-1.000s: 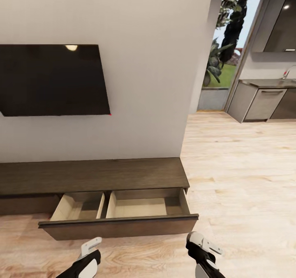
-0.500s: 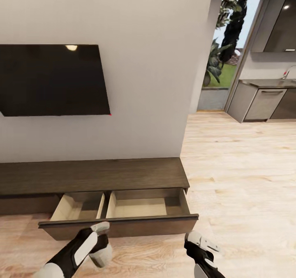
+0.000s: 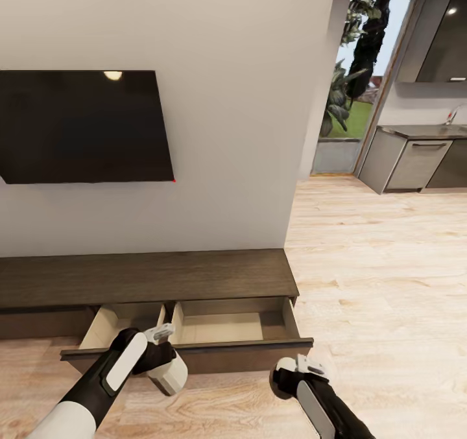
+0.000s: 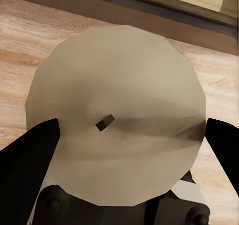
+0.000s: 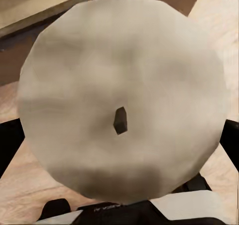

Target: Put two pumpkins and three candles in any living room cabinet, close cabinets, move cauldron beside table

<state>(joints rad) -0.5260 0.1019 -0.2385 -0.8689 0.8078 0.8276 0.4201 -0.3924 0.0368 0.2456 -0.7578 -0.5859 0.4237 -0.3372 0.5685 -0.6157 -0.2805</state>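
The low dark-brown cabinet [image 3: 149, 277] stands against the wall with its wide drawer [image 3: 224, 327] pulled out; both light-wood compartments are bare. My left gripper [image 3: 162, 351] hovers just over the drawer's front panel, shut on a cream candle [image 3: 171, 373]. The left wrist view meets this candle [image 4: 117, 117] end-on, its short wick in the middle and dark fingers [image 4: 30, 152] on both sides. My right gripper [image 3: 302, 367] hangs lower over the floor before the drawer's right end, shut on a second cream candle [image 5: 122, 95]. The pumpkins, cauldron and table are out of view.
A black TV [image 3: 84, 124] hangs on the white wall above the cabinet. Light wood floor [image 3: 383, 277] stretches to the right toward a grey kitchen counter [image 3: 415, 157] and a glass door [image 3: 353, 89] onto the garden.
My left arm has risen and reached forward, bringing its candle up to the drawer's front edge. The right arm has shifted slightly left and forward. The drawer has not moved.
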